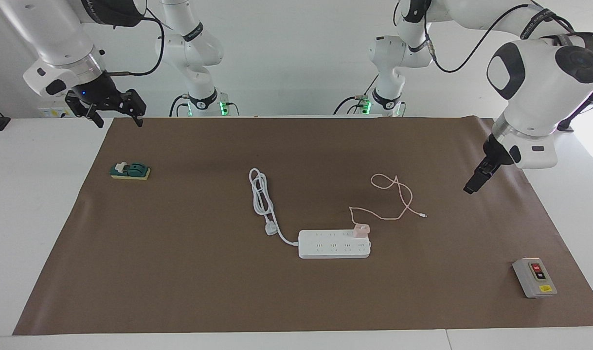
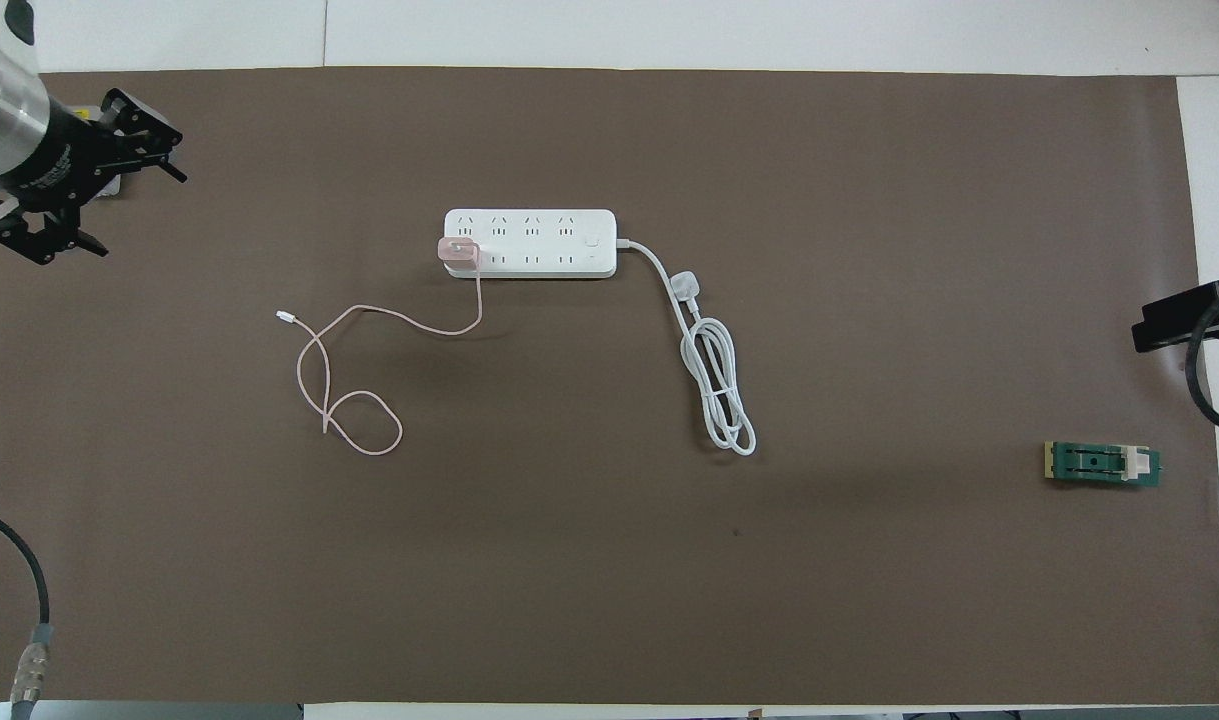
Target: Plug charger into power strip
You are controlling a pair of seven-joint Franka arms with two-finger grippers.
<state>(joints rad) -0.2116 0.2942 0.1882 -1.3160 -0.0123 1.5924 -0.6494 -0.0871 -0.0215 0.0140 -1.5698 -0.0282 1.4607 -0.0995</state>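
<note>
Facing view: charger (image 1: 360,230), light and stiff, best gripped by its sides, sits in the power strip (image 1: 334,244) end socket; left gripper (image 1: 473,184) and right gripper (image 1: 115,114) hang open, empty

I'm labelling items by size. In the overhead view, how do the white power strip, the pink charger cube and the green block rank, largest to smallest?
1. Long flat white power strip, clearly the largest.
2. Green rectangular block with a white clip, shorter than the strip.
3. Small pale-pink cube charger, seated on the strip's end, the smallest.
</note>
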